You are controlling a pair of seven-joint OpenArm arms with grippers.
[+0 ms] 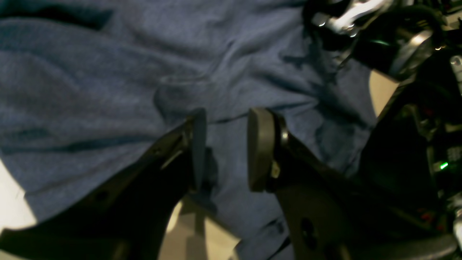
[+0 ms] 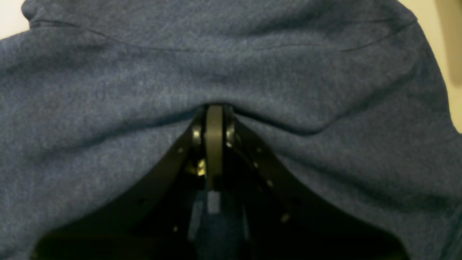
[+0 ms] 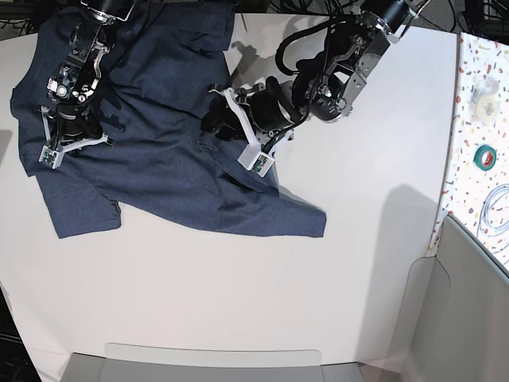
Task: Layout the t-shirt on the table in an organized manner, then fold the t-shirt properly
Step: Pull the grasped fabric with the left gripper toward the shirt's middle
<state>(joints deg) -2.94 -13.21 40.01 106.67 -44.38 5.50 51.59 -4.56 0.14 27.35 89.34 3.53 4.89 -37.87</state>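
rumpled t-shirt (image 3: 159,159) on table (image 3: 238,294), no containers

You've got the white table (image 3: 238,302) carrying just one item directly: the navy t-shirt (image 3: 159,171). It's spread rumpled over the far-left corner area, reaching toward table centre, one sleeve pointing at the front edge, hem corner ending mid-table. Along the right edge sits a speckled strip (image 3: 477,143) holding a green tape roll (image 3: 486,154).

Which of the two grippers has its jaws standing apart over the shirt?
The left gripper: its two pads stand apart above the t-shirt. The right gripper has its pads pressed together, pinching a fold of cloth.
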